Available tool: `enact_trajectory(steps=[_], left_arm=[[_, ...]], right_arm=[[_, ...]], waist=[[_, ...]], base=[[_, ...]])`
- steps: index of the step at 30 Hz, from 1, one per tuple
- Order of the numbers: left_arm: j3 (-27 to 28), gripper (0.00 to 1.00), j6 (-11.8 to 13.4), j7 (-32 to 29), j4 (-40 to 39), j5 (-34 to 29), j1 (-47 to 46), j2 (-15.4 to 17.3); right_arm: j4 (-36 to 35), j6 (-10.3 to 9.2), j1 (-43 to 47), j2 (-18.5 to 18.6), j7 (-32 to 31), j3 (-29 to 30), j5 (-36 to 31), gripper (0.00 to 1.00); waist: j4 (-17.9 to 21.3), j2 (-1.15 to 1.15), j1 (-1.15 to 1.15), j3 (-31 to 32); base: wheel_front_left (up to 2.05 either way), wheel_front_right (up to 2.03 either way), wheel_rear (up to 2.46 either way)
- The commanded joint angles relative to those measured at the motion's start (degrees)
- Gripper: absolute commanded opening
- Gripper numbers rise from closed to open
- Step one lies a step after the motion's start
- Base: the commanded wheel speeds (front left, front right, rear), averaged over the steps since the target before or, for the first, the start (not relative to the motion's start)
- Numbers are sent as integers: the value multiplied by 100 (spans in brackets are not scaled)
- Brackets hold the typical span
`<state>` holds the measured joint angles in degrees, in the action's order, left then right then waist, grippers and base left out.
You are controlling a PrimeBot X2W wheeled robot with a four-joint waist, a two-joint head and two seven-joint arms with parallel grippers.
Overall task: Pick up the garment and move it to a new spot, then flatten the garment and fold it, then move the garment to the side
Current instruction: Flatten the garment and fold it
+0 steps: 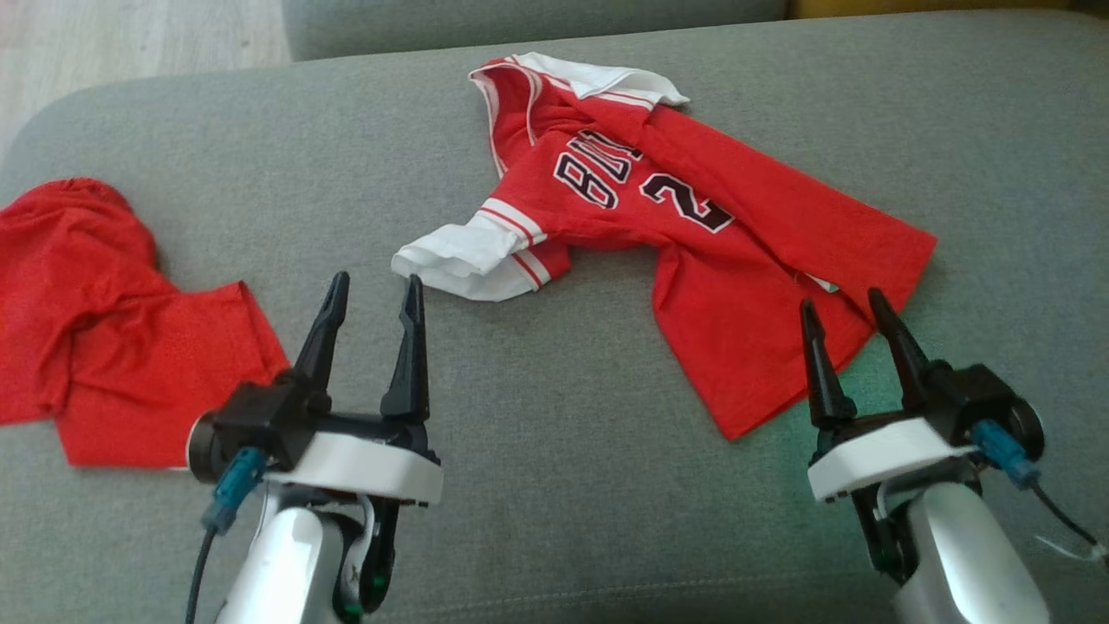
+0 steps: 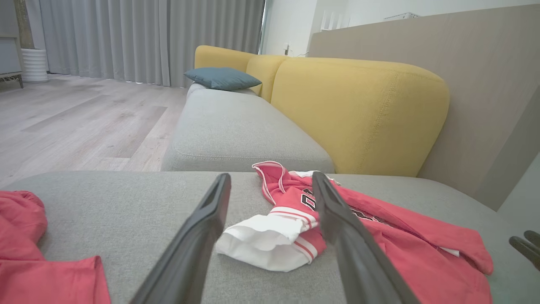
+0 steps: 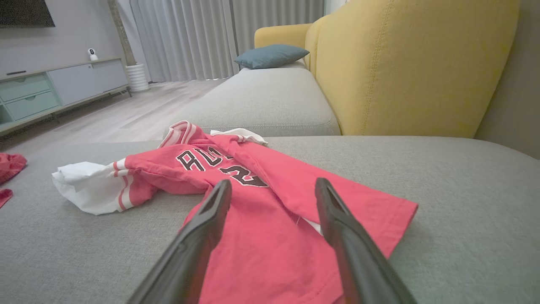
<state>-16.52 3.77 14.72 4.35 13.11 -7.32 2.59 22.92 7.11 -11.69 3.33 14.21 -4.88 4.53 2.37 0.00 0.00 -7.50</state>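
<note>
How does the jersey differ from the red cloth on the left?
1. The jersey has black lettering, white sleeves and striped trim; the red cloth is plain.
2. The jersey lies mid-cushion; the cloth sits at the left, cut off by the head view's edge.
3. The jersey is partly folded over itself; the cloth is bunched at its far end.
Both are red, rumpled and lie loose on the grey cushion.
</note>
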Motion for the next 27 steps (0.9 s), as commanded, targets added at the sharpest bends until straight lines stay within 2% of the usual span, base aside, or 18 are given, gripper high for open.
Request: enact_trajectory(steps=[1,7,13,17,21,27], left_arm=[[195,100,-27,28,-180,-51,-146,29],[152,100,-85,28,-181,-87,-181,29],[63,100,-99,28,-148,-88,-270,29],[31,100,-114,28,-122,-101,-298,29],[23,100,-122,28,-113,-103,-342,29],[17,100,-130,28,-114,-107,-378,29]], right_arm=[[-257,37,-152,-44,77,-118,23,100],[-382,37,-127,-45,-17,235,60,100],[-2,37,-433,-45,-302,853,156,100],[388,37,-702,-45,-434,1199,-86,100],[704,37,-863,-45,-474,1346,-511,100],[1103,37,-990,-45,-435,1590,-804,100]], waist=[[17,0,0,8],[-43,0,0,-105],[-280,0,0,-326],[-431,0,0,-464],[-539,0,0,-562],[-601,0,0,-625]], base=[[0,0,0],[0,0,0],[0,0,0],[0,0,0],[0,0,0],[0,0,0]])
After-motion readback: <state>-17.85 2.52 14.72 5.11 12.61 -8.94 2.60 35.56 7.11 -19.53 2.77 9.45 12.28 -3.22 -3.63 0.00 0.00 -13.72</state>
